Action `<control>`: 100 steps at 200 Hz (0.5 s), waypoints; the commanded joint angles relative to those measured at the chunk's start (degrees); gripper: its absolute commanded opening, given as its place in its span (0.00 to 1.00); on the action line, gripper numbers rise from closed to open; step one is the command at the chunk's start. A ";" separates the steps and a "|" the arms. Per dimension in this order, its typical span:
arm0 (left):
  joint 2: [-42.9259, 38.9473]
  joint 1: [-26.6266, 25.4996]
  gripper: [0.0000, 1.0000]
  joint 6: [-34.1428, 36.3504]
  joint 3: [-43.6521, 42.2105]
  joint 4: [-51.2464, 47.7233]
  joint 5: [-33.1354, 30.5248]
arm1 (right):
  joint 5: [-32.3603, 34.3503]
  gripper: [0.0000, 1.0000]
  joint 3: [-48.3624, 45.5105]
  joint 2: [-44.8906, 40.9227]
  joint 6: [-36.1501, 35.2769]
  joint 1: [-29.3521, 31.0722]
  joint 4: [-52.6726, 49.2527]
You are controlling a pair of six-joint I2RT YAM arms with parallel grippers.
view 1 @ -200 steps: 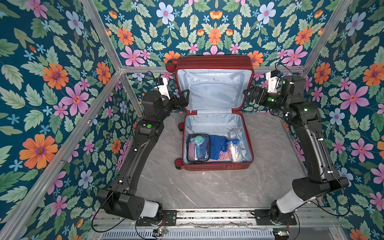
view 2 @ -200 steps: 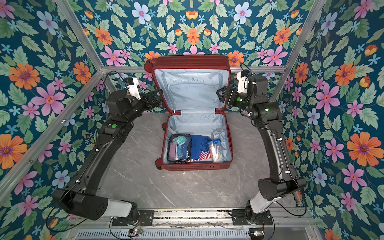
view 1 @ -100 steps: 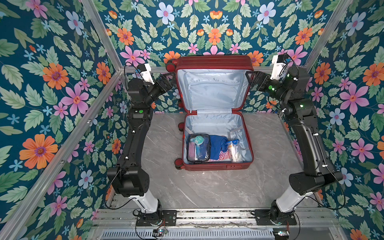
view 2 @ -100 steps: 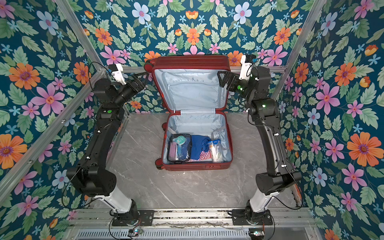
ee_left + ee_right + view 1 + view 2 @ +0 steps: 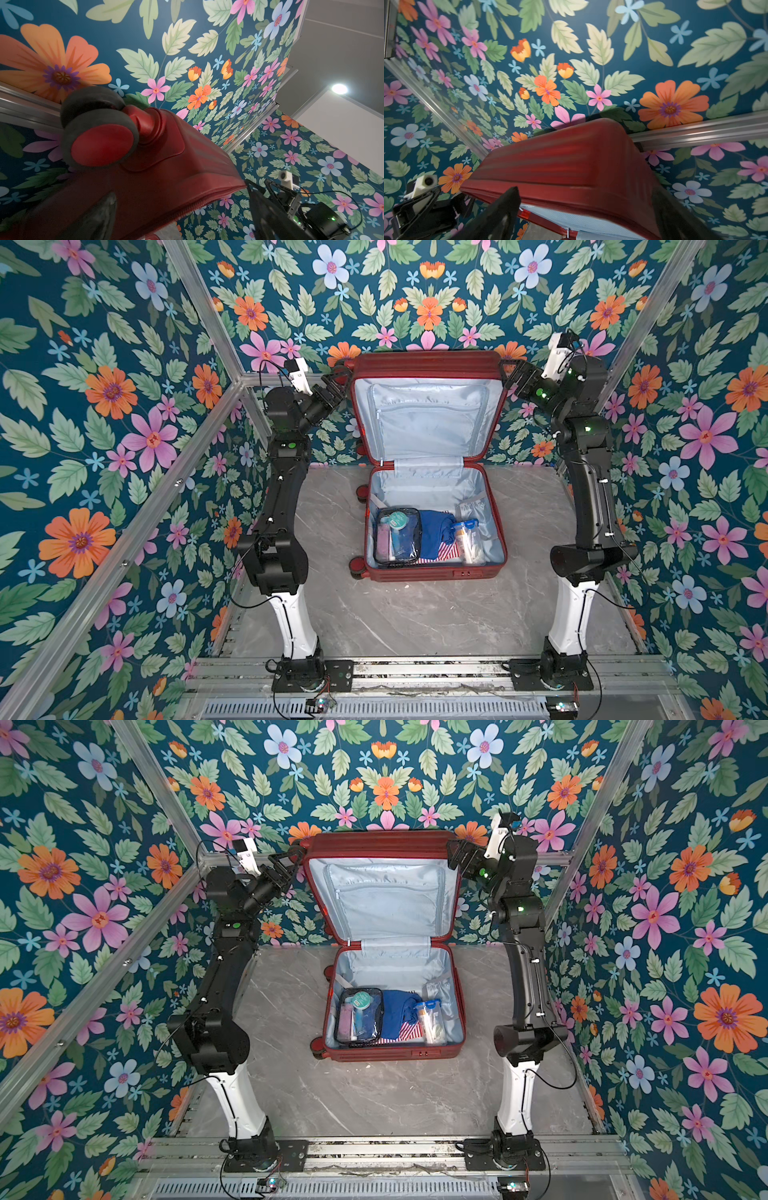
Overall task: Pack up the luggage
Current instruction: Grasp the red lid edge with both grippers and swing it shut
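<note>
I see the luggage [image 5: 428, 423], a large dark-red hard-shell suitcase with a ribbed shell, lying open mid-table [image 5: 415, 614] in both top views. Its lower half lies flat. The lid stands nearly upright at the far side and shows pale silvery-blue lining with a zipped pocket. Red caster wheels [image 5: 101, 143] with dark tyres sit along its left side

Dark-red luggage [image 5: 428, 364] with a ribbed, softly sheened hard plastic shell, pale silvery-blue cloth lining [image 5: 428, 423], a matt black caster wheel [image 5: 97, 126] with smooth red hub, and a glossy clear plastic pouch [image 5: 397, 537] inside, on a smooth grey marble-look tabletop [image 5: 415, 614] edged by brushed metal rails [image 5: 415, 670].
</note>
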 commanded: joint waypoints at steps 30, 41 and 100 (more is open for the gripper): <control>4.23 -0.02 1.00 -0.27 6.14 0.55 1.29 | -8.87 0.99 -0.51 2.62 8.71 -1.52 10.01; 4.72 -0.11 1.00 -0.32 7.01 0.64 1.29 | -10.80 0.99 0.22 3.59 10.36 -1.52 11.69; 6.32 -1.29 1.00 -0.41 9.57 0.37 3.51 | -15.78 0.99 0.53 5.20 14.48 -1.52 13.07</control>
